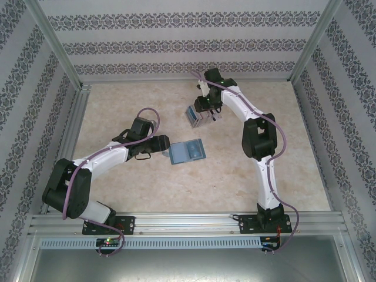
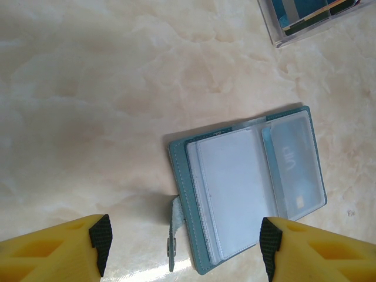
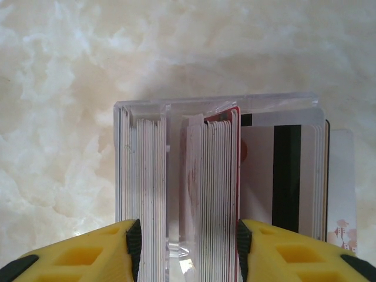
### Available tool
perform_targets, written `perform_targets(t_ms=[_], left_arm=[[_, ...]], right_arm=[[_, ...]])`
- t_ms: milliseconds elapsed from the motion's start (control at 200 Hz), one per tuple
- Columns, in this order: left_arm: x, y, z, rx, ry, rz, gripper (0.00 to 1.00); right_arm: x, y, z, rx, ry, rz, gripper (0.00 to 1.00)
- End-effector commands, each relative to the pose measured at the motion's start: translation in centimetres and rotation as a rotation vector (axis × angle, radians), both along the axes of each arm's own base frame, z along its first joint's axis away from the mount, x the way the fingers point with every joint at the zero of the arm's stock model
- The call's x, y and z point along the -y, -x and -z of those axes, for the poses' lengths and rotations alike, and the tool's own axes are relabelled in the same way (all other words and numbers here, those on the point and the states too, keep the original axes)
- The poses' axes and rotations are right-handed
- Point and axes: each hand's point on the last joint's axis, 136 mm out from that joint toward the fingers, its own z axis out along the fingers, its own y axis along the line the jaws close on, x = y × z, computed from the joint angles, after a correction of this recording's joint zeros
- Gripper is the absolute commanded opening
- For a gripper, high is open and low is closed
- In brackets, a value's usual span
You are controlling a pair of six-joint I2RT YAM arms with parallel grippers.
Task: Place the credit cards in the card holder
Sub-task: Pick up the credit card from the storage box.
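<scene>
Holder (image 2: 247, 197) lies open, inside up, flat on the table (image 2: 88, 88), roughly mid-table. Its left page is a pale empty sleeve. The right page has a teal card (image 2: 294, 170) in the slot w/ "vip" print. A small tab (image 2: 174, 226) sticks out at the holder's left edge.

L gripper (image 2: 185, 235) hangs just off the holder's left end. Jaws are wide open w/ nothing in them, the holder's left edge in view between the fingers.

Cards (image 3: 214, 194) aren't in the holder. They stand on edge in a clear box (image 3: 211, 104), beyond the holder toward the far wall and a bit right, not touching it. A clear divider (image 3: 174, 188) splits the box into stacks.

R gripper (image 3: 188, 247) is over that box, beyond the holder. Its jaws are parted and straddle one stack plus the divider, w/ pads right at the outer cards. Can't tell if it's actually pinching them or just alongside. More cards, incl. one w/ a black stripe, sit outside its right finger.
</scene>
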Motion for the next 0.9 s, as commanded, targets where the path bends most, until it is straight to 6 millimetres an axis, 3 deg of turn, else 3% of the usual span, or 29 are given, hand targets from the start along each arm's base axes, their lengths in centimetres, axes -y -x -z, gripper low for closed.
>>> perform_targets(t_ms=[0, 205, 480, 894], left_arm=[[-0.2, -0.5, -0.7, 0.021, 0.019, -0.018, 0.69], [-0.2, -0.6, -0.9, 0.028, 0.021, -0.017, 0.69], [0.1, -0.8, -0.9, 0.025, 0.025, -0.011, 0.69], [0.0, -0.7, -0.8, 0.023, 0.023, -0.011, 0.70]], right_arm=[[0.1, 0.1, 1.6, -0.029, 0.044, 0.002, 0.49], [0.9, 0.0, 2.1, -0.017, 0.110, 0.017, 0.50], [-2.1, 0.8, 0.6, -0.027, -0.018, -0.040, 0.49], [-2.9, 1.0, -2.0, 0.015, -0.036, -0.056, 0.48]])
